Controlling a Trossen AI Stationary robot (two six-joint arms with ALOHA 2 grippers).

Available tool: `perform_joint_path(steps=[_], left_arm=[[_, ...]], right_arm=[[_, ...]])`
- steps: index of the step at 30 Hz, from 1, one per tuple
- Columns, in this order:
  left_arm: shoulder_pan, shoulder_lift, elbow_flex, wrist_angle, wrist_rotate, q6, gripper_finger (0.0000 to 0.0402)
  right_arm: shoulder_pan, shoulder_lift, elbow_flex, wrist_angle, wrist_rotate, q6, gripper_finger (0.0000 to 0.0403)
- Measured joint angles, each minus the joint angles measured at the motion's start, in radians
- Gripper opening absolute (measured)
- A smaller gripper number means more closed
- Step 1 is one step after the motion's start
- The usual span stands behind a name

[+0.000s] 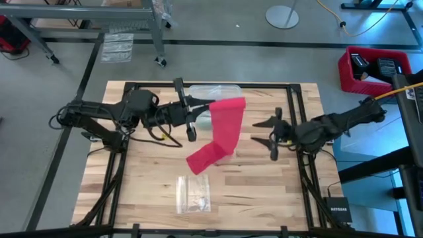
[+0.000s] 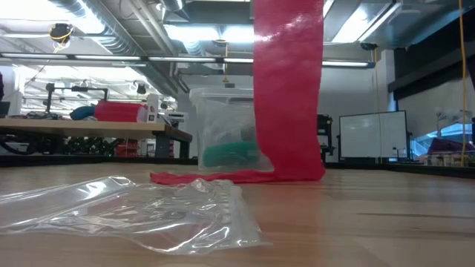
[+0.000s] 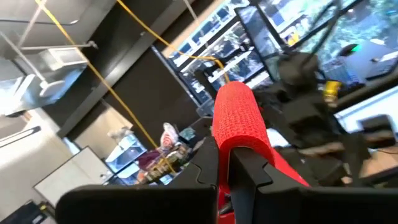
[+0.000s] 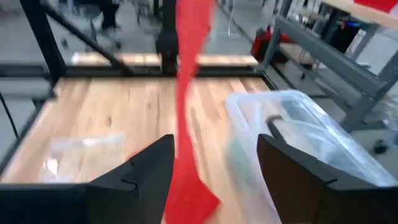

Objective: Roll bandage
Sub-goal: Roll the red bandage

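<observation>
High view: my left gripper [image 1: 210, 106] is clamped shut on the upper end of the bandage [image 1: 221, 135], up above the table [image 1: 264, 192] near its far middle. From there the red strip hangs down and trails toward the near side, its lower end lying flat on the wood. Left wrist view shows the same grip close up, the bandage [image 3: 239, 121] bunched into a ribbed red roll between my two fingers [image 3: 208, 165], pressed together on it.

My right gripper [image 1: 264, 132] is off to the right of the strip, apart from it, jaws spread wide and holding nothing. Right wrist view looks between those open fingers [image 4: 149, 168] at the bandage [image 4: 186, 93] hanging straight ahead, with the box [image 4: 305, 137] just beside it.

Low view has the strip [image 2: 288, 96] dropping from above to the tabletop in front of the box [image 2: 223, 133]. A clear bag [image 1: 193, 194] lies flat on the wood nearer the front edge, apart from the bandage.
</observation>
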Motion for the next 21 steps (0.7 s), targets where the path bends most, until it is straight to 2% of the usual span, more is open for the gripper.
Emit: perform_joint_path(steps=[7,18,21], left_arm=[[0.016,0.000,0.000,0.000,0.000,-0.002,0.0009],[0.014,0.000,0.000,-0.001,0.009,-0.009,0.0011],[0.014,0.000,0.000,-0.001,0.010,-0.009,0.0008]], right_arm=[[-0.022,0.039,-0.187,0.332,0.017,-0.035,0.0234],[-0.161,0.172,-0.201,0.451,-0.054,-0.081,0.0204],[-0.184,0.183,-0.201,0.497,-0.101,-0.084,0.0196]])
